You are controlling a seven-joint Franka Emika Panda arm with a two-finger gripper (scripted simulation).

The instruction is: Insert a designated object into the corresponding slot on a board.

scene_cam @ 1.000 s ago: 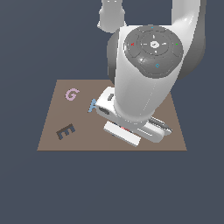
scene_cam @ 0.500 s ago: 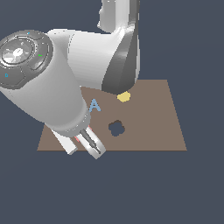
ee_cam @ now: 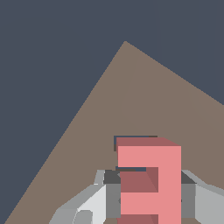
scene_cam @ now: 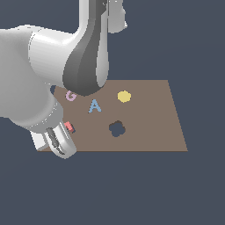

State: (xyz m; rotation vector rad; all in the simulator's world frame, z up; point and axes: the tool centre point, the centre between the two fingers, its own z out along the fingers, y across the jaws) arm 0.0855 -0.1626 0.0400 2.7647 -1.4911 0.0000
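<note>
Gripper (ee_cam: pixel 146 197) pinching red letter E (ee_cam: pixel 148 181) low over the board (scene_cam: pixel 149 114); E-shaped slot (ee_cam: pixel 131 139) barely visible beneath. Slight rotational misalignment risks jamming on the edges.

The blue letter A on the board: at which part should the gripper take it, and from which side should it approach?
The blue letter A lies flat on the board, apart from the pink G and the yellow piece. Probably best from straight above, with the fingers closing across its two slanted legs, though the outer edges are enclosed by the board. The gripper now holds the red letter E.
</note>
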